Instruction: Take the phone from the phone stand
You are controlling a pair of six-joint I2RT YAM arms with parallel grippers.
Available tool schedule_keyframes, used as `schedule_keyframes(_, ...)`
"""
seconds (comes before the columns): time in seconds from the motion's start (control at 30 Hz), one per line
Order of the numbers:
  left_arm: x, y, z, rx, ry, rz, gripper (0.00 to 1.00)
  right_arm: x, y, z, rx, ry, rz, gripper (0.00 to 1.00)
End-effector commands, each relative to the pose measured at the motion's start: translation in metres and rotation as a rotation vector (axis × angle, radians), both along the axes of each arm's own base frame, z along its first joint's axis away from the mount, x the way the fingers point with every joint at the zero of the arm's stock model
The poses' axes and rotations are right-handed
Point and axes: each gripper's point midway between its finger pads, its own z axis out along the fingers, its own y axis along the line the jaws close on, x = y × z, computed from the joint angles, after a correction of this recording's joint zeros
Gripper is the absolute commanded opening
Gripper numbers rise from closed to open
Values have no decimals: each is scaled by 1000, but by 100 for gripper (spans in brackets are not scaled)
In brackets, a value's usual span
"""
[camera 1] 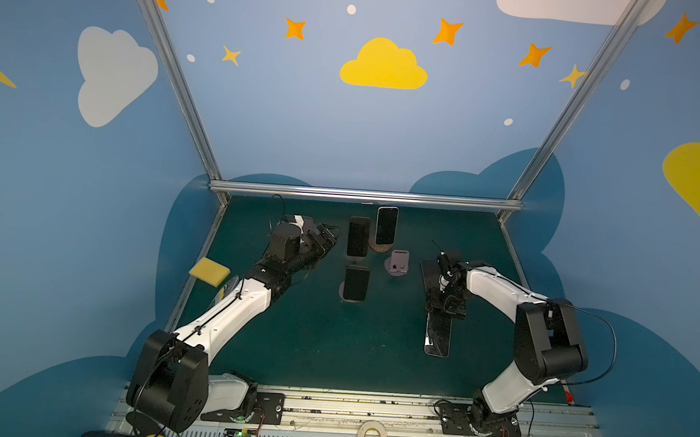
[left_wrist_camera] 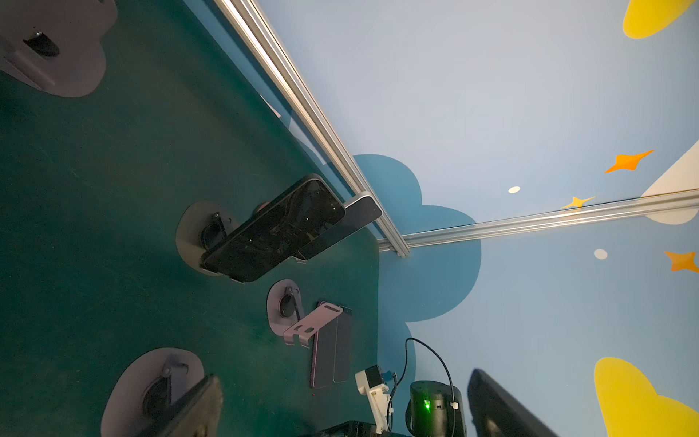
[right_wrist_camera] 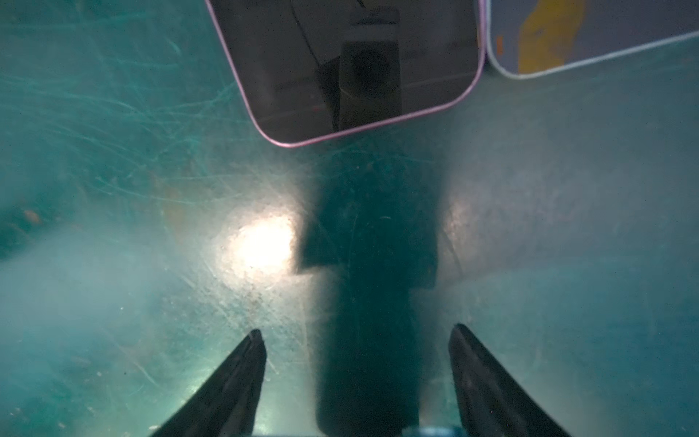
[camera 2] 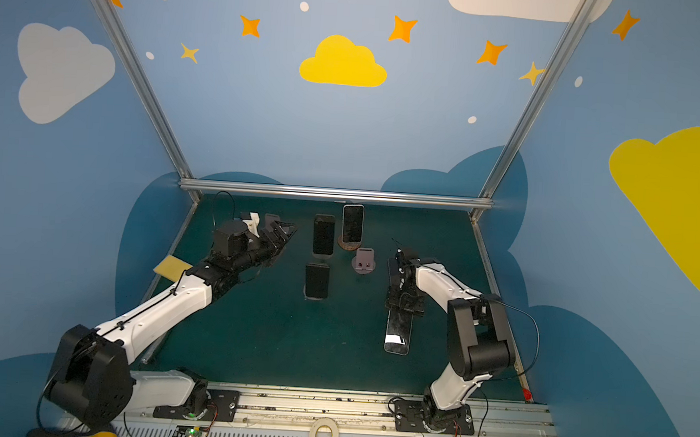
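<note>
gleaming glossy pink-edged phone (right_wrist_camera: 351, 72) on scuffed green mat (right_wrist_camera: 113, 170)

No readable text, brand, number or label found anywhere in the views. Phone screens (camera 1: 358, 236) dark, showing reflections only. Painted clouds and stars on the walls (camera 1: 384, 65), no lettering among them. Circuit boards at the rail (camera 1: 239, 435) too small to read any print.
</note>
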Motion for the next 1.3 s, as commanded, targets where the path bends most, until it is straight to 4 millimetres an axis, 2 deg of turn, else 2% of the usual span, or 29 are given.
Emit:
schedule_keyframes(0.0, 4, 0, 11, 1, -35, -1, 100, 5, -4, -4, -29, 16, -24, 55)
schedule_keyframes(0.47, 6, -2, 8, -6, -24, -7, 100, 8, -15, -17, -138, -21, -85, 60)
schedule_keyframes(0.53, 6, -2, 8, -6, -24, -7, 100, 9, -14, -19, -137, -20, -85, 58)
schedule_keyframes(0.7, 5, 0, 7, 0, -20, 0, 100, 13, -12, -19, -131, -35, -97, 63)
schedule_keyframes(1.07, 5, 1, 8, -10, -16, 5, 100, -8, 4, -32, -73, 6, -96, 65)
schedule_keyframes(1.27, 5, 1, 8, -10, -16, 6, 100, -12, -2, -24, -106, -16, -105, 67)
